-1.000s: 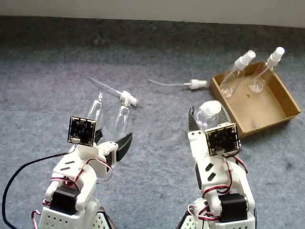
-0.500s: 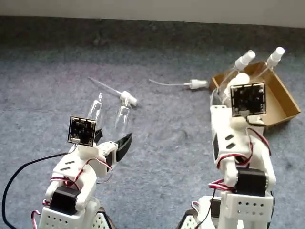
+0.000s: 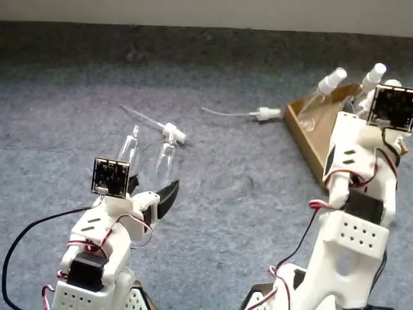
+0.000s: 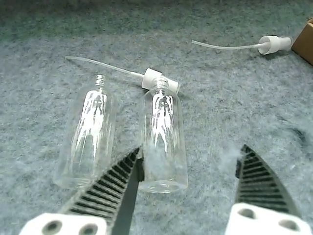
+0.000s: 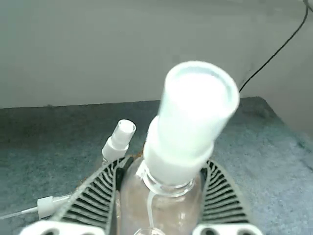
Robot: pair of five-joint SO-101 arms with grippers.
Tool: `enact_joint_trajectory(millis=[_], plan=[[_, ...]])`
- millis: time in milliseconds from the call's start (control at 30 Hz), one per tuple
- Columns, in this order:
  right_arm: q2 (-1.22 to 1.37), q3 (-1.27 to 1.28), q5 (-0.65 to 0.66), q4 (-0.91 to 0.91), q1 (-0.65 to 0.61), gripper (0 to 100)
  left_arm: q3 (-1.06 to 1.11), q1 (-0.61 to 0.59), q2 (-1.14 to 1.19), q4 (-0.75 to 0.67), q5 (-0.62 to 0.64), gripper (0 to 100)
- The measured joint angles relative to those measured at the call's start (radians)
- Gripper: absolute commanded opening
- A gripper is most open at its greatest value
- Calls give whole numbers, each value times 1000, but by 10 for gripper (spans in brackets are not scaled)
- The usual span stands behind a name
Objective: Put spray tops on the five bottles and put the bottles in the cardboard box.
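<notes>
— What is the right gripper (image 5: 164,171) doing?
— I'm pinching a capped bottle (image 5: 161,198) in it. Both fingers are pressing on the glass, and the white spray top (image 5: 193,112) is pointing toward the wrist camera. I'm holding it over the cardboard box (image 3: 306,139), near the two bottles (image 3: 321,95) leaning inside.
— Any advice for the drop?
— I'm thinking lower first and release late, aiming for a bare patch of the box so nothing gets knocked. The left gripper (image 4: 190,152) is hanging spread, well away from the box, above two uncapped bottles (image 4: 164,137).
</notes>
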Motion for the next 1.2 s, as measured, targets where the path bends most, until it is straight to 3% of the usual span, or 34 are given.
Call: enact_joint_trajectory(millis=[667,967,1200], plan=[[551,0,-48,-442,20,80,48,0,0,0,0,274],[615,183,-48,-783,20,80,52,0,0,0,0,274],[624,232,-48,-822,-12,80,52,0,0,0,0,274]])
